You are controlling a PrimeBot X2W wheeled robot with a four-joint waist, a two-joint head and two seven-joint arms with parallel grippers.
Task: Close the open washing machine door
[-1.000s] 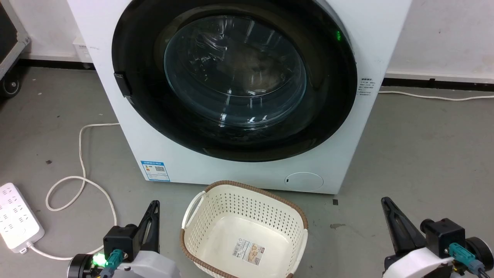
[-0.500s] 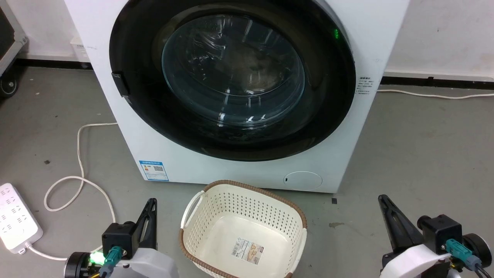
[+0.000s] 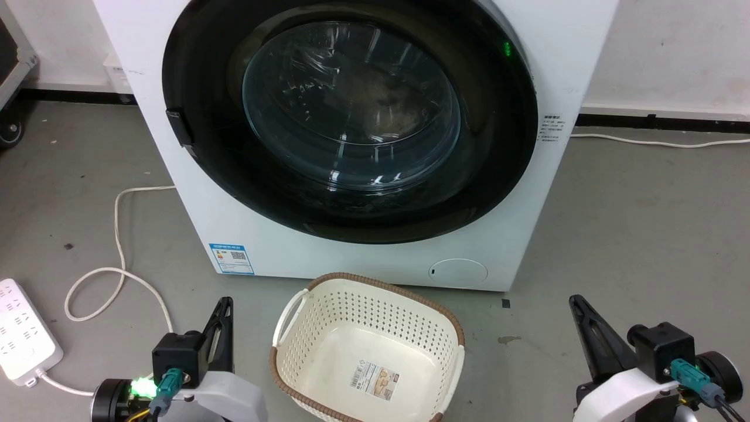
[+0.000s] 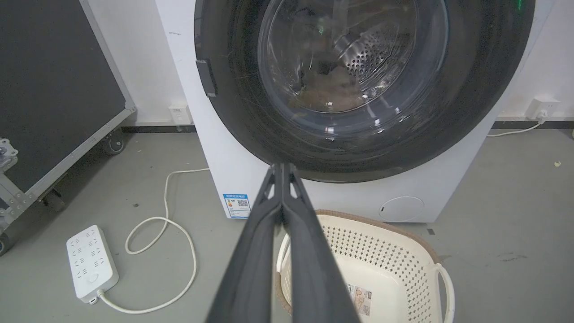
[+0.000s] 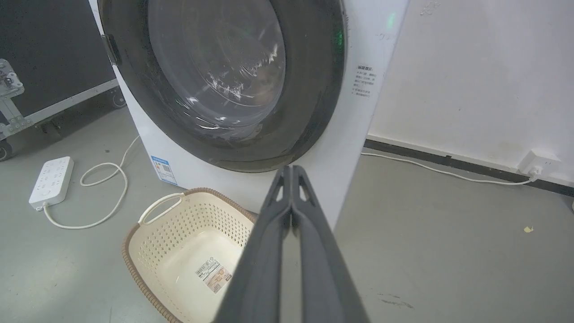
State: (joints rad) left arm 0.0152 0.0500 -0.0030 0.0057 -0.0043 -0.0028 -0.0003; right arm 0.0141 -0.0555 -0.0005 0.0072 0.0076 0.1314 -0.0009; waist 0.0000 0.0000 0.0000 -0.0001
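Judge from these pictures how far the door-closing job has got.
Done: the washing machine door looks shut, flush against the washing machine. In hand: nothing; the left gripper and right gripper are closed, empty, low either side of the basket. Left: apparently nothing.

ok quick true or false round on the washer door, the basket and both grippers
1. The washing machine door lies shut in the front of the washing machine. True.
2. The laundry basket holds clothes. False: it holds just a label sticker.
3. The left gripper has its fingers pressed together. True.
4. The right gripper touches the door. False: it hangs well short of it, fingers together.
5. The power strip lies on the robot's right. False: it lies on the floor at the robot's left.
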